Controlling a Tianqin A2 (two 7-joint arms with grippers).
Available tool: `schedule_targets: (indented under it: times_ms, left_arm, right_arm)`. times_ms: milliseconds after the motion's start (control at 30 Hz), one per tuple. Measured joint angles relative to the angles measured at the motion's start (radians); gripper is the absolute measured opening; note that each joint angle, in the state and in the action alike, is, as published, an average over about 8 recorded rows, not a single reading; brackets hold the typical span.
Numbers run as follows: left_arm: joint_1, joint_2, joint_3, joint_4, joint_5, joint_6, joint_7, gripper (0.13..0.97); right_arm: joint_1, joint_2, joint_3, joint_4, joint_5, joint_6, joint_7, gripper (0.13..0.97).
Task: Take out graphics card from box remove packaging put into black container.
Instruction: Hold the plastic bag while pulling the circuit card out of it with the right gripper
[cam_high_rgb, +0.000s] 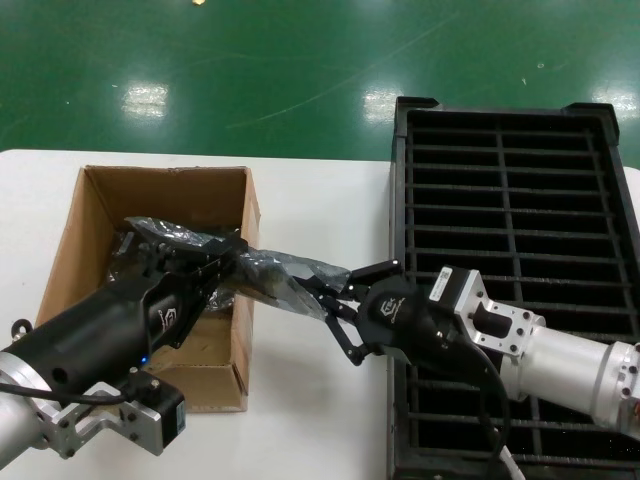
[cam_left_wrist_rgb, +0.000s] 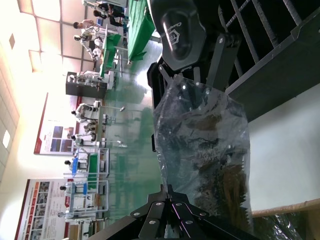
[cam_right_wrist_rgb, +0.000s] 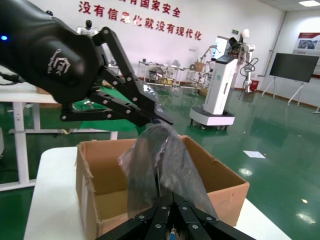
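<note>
Both tools, left (cam_high_rgb: 232, 252) and right (cam_high_rgb: 322, 290), pinch the packaging (cam_high_rgb: 275, 272); logos unreadable.

You see even overhead light. Ceiling lamps glare off the green floor (cam_high_rgb: 300, 70), the white counter (cam_high_rgb: 320, 210) looks bright, and windows blow out white in the left wrist view, where distant figures blur.

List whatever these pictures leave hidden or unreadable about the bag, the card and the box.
- Graphics card: not discernible in any view; the crinkly packaging masks it.
- Box floor: head view, covered by the left claw and its arm.
- Bag's end at the right claw: right wrist view, hidden behind that claw's own fingers.
- Black container near edge: cut off by the head view's bottom edge.
</note>
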Motion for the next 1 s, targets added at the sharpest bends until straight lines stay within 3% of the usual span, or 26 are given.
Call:
schedule_targets:
  times_ms: [400, 667, 1000]
  left_arm:
    - [0.0, 0.0, 0.0, 0.0, 0.0, 0.0, 0.0, 0.14]
    - [0.0, 0.0, 0.0, 0.0, 0.0, 0.0, 0.0, 0.14]
    - [0.0, 0.0, 0.0, 0.0, 0.0, 0.0, 0.0, 0.14]
  right_arm:
    - [-0.015, 0.012, 0.011, 0.008, 0.009, -0.017, 0.002, 0.196]
    - [0.011, -0.026, 0.004, -0.035, 0.01, -0.012, 0.051, 0.304]
    - [0.03, -0.07, -0.006, -0.085, 0.003, 0.003, 0.097, 0.275]
